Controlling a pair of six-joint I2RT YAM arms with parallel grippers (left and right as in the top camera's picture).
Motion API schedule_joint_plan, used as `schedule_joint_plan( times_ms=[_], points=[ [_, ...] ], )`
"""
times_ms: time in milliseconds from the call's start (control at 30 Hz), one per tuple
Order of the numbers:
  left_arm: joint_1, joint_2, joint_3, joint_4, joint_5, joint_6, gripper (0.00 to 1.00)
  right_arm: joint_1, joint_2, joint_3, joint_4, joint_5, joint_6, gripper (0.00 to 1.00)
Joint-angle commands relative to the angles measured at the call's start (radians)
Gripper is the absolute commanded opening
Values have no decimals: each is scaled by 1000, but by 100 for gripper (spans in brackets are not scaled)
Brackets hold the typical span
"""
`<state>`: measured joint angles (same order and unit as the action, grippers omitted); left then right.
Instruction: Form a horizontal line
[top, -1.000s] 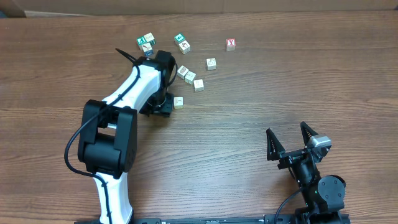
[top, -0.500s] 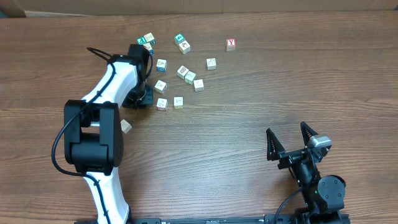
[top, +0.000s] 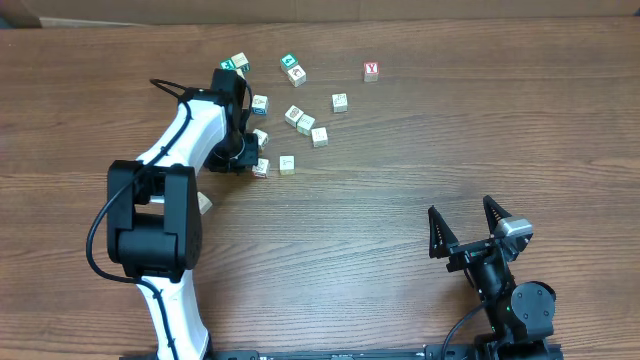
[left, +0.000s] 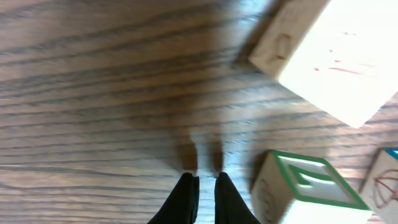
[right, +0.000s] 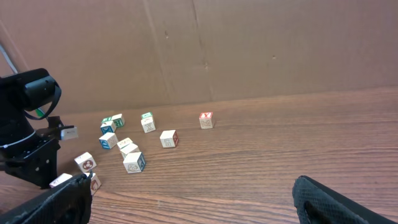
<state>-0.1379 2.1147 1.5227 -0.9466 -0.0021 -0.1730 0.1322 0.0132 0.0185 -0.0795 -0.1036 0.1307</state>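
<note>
Small pale wooden cubes lie scattered at the back left. Two of them, one (top: 261, 167) beside another (top: 287, 164), sit roughly level with a gap between them; I see no touching row. My left gripper (top: 248, 162) is shut and empty, low over the wood just left of the nearer cube. In the left wrist view its fingertips (left: 186, 182) almost meet above bare table, with a green-framed cube (left: 305, 186) close on the right and a pale cube (left: 336, 56) farther off. My right gripper (top: 470, 225) stands open and empty at the front right.
More cubes lie behind: a diagonal trio (top: 306, 124), one blue-edged (top: 260, 104), teal-faced ones (top: 289, 62), a red "Y" cube (top: 371, 70). A lone cube (top: 203, 203) rests beside the left arm. A cardboard wall (right: 249, 50) backs the table.
The left gripper closed from half open to shut. Its arm swung left off the cube cluster, uncovering several cubes, then edged back right. The right arm stayed still.
</note>
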Motion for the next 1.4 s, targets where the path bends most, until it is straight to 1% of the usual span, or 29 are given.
schedule_joint_plan(
  times_ms=[0,100,800,1133,1367],
  points=[
    [-11,1,-10,-3,29,-10,8,-3,-5,-10,3,8,2,100],
    [-15,1,-10,2,29,-14,5,-3,-5,-10,3,8,2,100],
    [-52,1,-10,24,51,-38,6,-3,-5,-10,3,8,2,100],
    [-53,1,-10,48,60,-70,6,-3,-5,-10,3,8,2,100],
    [-53,1,-10,65,78,-71,6,-3,-5,-10,3,8,2,100]
  ],
)
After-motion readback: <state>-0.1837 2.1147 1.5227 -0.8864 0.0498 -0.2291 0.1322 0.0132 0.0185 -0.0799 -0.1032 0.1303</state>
